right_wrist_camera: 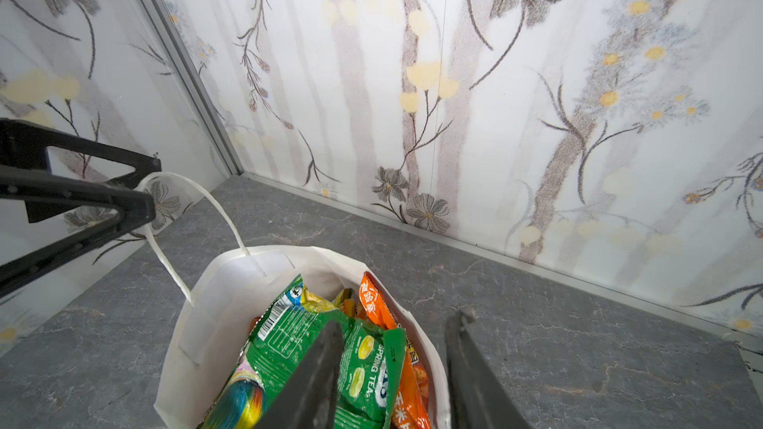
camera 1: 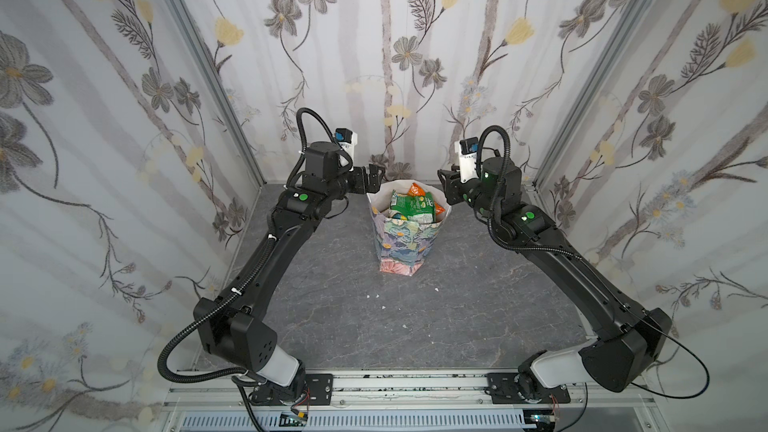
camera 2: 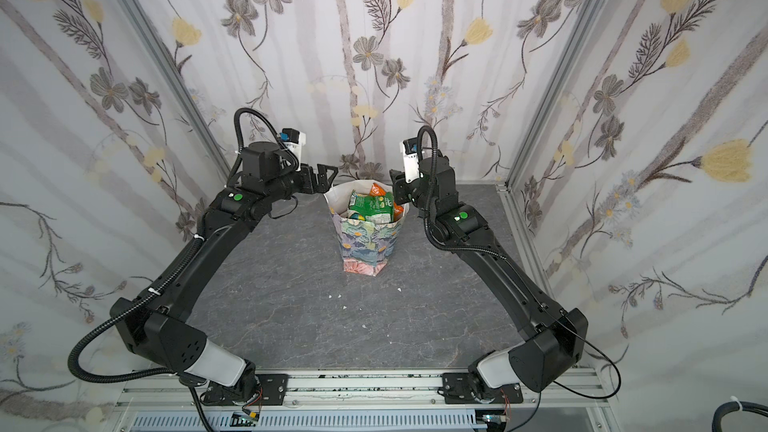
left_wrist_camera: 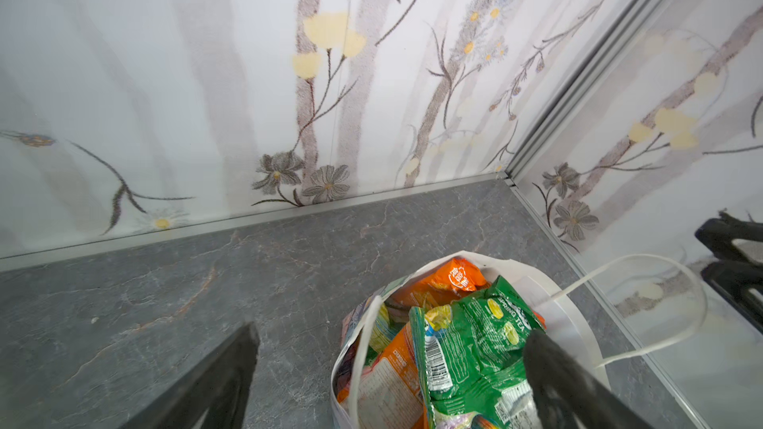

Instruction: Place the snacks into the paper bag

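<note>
The floral paper bag (camera 1: 405,243) (camera 2: 365,245) stands upright at the back middle of the table. Snacks fill it to the rim, with a green packet (camera 1: 411,205) (right_wrist_camera: 297,336) on top and an orange packet (camera 1: 420,189) (left_wrist_camera: 450,282) behind it. My left gripper (camera 1: 374,178) (left_wrist_camera: 392,348) hovers at the bag's left rim, open wide and holding nothing; a white cord handle (left_wrist_camera: 363,344) runs loose between its fingers. At the right rim my right gripper (camera 1: 444,184) (right_wrist_camera: 396,332) also stands open, with its fingers either side of the bag's edge and empty.
Flowered walls (camera 1: 395,56) close in behind and on both sides of the bag. Small white crumbs (camera 1: 382,308) lie on the grey stone-look tabletop (camera 1: 353,326). The bag's other handle (right_wrist_camera: 194,196) loops up beside the right gripper's fingertips.
</note>
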{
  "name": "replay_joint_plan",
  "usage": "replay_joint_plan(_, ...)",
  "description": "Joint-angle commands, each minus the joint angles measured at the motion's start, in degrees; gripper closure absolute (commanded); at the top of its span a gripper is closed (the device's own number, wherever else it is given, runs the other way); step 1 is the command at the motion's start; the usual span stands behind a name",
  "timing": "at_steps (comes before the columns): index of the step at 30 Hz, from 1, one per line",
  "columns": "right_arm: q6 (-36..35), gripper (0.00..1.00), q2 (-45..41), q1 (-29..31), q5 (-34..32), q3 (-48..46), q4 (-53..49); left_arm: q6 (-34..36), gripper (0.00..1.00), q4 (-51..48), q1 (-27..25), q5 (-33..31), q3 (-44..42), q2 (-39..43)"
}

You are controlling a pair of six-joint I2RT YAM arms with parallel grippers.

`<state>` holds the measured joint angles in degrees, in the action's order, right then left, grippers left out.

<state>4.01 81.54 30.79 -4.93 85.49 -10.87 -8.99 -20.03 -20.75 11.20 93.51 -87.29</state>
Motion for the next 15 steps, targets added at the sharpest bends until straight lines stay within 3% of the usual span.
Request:
replay_joint_plan(1,-0.56,0.52,-2.20,-0.34,-3.13,0.21,1.56,0.64,0.00,0.10,0.41,-8.14,0.18,2.57)
replay_joint_plan(6,0.58,0.47,-7.75,-2.62,-7.97,-3.38,1.65,0.15,0.00,-0.12,2.60,-17.96,-3.85,9.33)
replay_joint_plan(8,1.66,0.38,-11.15,-4.72,-10.00,-7.50,2.65,0.88,0.00,0.52,4.83,-19.73,-7.76,13.16)
replay_joint_plan(13,8.38,0.32,-19.46,-17.06,-11.42,-24.49,7.28,-3.14,0.00,12.28,18.66,-29.56,-31.13,23.45)
replay_joint_plan(15,11.32,0.25,-22.38,-22.42,-10.52,-33.64,11.58,-4.85,0.00,22.86,22.45,-32.61,-44.10,27.66)
